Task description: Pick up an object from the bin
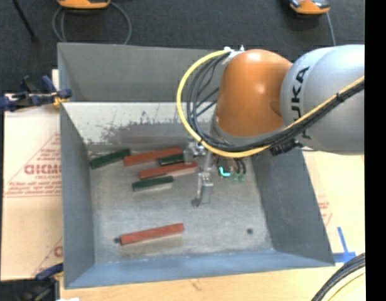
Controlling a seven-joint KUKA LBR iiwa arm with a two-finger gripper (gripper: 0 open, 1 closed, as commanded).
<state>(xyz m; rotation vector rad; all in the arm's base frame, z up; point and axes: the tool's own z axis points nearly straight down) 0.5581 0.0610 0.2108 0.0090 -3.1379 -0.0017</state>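
The jaws hang just right of the green stick [153, 182] mid-bin; whether they are open cannot be told. Descending here, they might miss it or jostle the red sticks [156, 157] beside it.

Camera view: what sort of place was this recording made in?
Most likely a robotics lab's bin-picking test cell: a KUKA arm reaches into a grey metal bin that holds only a few loose red bars and green bars.
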